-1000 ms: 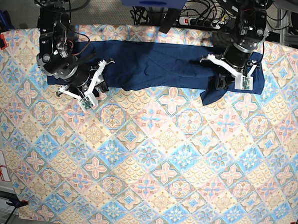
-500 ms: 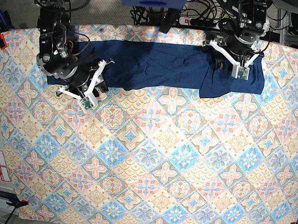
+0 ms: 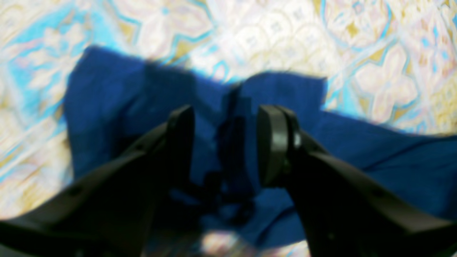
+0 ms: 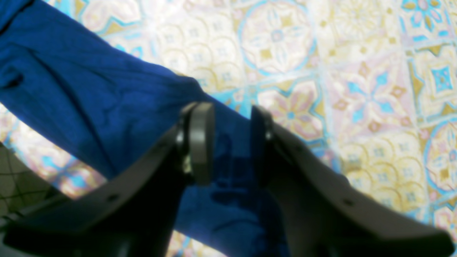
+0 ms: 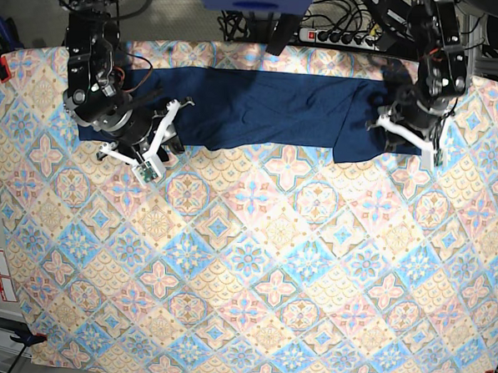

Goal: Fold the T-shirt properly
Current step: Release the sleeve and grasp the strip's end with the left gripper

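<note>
Hovering over the T-shirt (image 5: 253,107), which lies stretched along the far edge of the counter (image 5: 253,262), the right gripper (image 4: 230,142) has spread jaws above a sleeve; the left gripper (image 3: 225,142), jaws also spread, straddles a bunched sleeve fold, probably to pinch it.

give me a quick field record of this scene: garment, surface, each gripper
garment: T-shirt, dark navy, spread in a long band across the far side of the tablecloth
surface: tablecloth, pastel tile pattern
left gripper: open, over the shirt's end, nothing between the fingers
right gripper: open, over the shirt's other end, nothing gripped
fold state: not yet a compact fold
blur: left wrist view is soft
</note>
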Robot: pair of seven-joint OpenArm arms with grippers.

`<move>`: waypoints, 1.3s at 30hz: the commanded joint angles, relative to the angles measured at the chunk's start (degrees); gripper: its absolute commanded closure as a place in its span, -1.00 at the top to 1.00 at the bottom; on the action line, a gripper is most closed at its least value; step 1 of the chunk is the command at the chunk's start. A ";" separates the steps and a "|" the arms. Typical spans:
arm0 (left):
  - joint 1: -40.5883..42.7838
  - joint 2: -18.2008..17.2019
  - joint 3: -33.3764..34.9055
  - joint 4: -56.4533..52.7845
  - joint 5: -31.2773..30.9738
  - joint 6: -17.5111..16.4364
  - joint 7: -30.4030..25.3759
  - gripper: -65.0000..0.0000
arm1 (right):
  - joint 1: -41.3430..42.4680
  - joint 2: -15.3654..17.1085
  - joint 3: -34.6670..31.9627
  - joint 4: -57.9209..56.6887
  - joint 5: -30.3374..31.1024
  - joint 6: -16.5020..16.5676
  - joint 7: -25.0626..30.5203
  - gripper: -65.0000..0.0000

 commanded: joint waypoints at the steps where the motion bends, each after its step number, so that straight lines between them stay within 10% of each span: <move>1: -1.34 -0.39 -0.18 -0.96 -1.61 -0.07 -0.48 -0.14 | 0.42 0.50 0.24 0.91 0.24 0.15 0.98 -0.47; 16: -8.38 -0.30 0.17 -17.13 -11.02 -0.16 -0.57 -0.19 | 0.42 0.50 0.33 1.00 0.24 0.15 0.98 -0.47; 22: -8.11 -0.30 0.17 -13.79 -11.11 -0.51 -0.57 -1.00 | 0.68 0.50 0.33 0.91 0.24 0.15 0.98 -0.47; 39: 6.30 0.40 -10.46 9.42 -10.84 -0.42 -0.66 -1.00 | 0.68 0.50 0.33 0.91 0.24 0.15 0.98 -0.47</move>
